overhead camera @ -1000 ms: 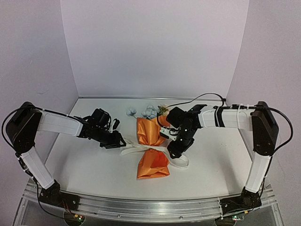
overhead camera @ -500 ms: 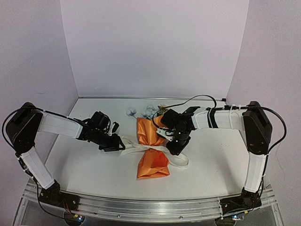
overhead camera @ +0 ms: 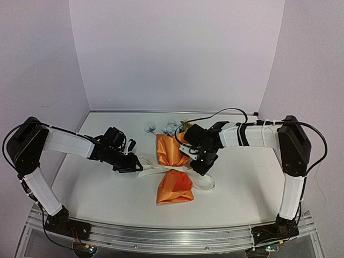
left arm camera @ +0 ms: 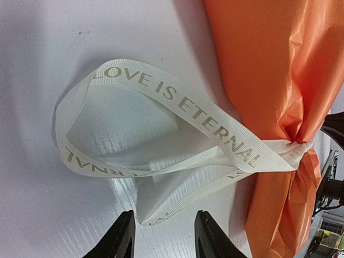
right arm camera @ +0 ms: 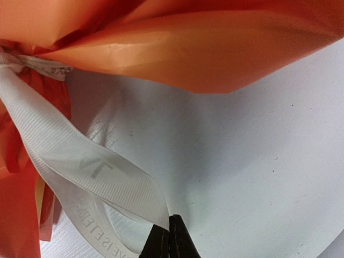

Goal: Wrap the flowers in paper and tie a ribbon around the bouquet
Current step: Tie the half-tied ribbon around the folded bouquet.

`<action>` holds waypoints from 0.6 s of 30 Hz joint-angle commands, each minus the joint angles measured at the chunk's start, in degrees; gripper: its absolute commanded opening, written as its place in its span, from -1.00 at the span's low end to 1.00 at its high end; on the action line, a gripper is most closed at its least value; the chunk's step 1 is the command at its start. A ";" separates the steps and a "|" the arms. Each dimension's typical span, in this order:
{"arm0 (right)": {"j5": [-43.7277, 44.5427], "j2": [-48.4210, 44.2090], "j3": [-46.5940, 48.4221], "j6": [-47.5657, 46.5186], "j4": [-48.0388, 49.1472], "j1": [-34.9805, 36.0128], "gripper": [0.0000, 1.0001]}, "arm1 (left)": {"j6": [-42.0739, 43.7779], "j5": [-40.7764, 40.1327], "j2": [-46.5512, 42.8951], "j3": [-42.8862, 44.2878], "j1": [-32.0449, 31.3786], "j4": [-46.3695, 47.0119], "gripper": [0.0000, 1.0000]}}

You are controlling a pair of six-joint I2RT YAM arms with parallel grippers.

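Top view: I see the bouquet lying on the table between the two sets of fingers. The paper is cinched at mid-length by the ribbon, and the flowers stick out of the wrap's far end. The left gripper sits at the ribbon's left loop and the right gripper at its right loop; finger state is not readable from here. Left wrist view: the fingers stand released and apart, with the ribbon's cut tail lying just ahead of and between the tips, and a loop printed LOVE IS ETERNAL beyond. Right wrist view: the fingers are clenched tip to tip, grasping the edge of the ribbon loop, with the knot and orange paper beyond. Against one second ago, the right gripper has drawn in toward the bouquet and closed; the left has not shifted.
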 commanded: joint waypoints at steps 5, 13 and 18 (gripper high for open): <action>2.19 -2.86 1.12 3.13 0.52 0.29 -1.00 | 4.32 2.12 0.28 0.49 -1.34 1.45 -0.13; 1.82 -2.60 0.91 4.43 0.65 0.21 -1.00 | 6.85 -0.72 3.14 1.80 -3.36 2.59 -0.05; 1.88 -3.00 0.65 5.02 0.83 0.20 -1.00 | 7.53 -1.98 3.75 1.85 -3.83 3.52 -0.07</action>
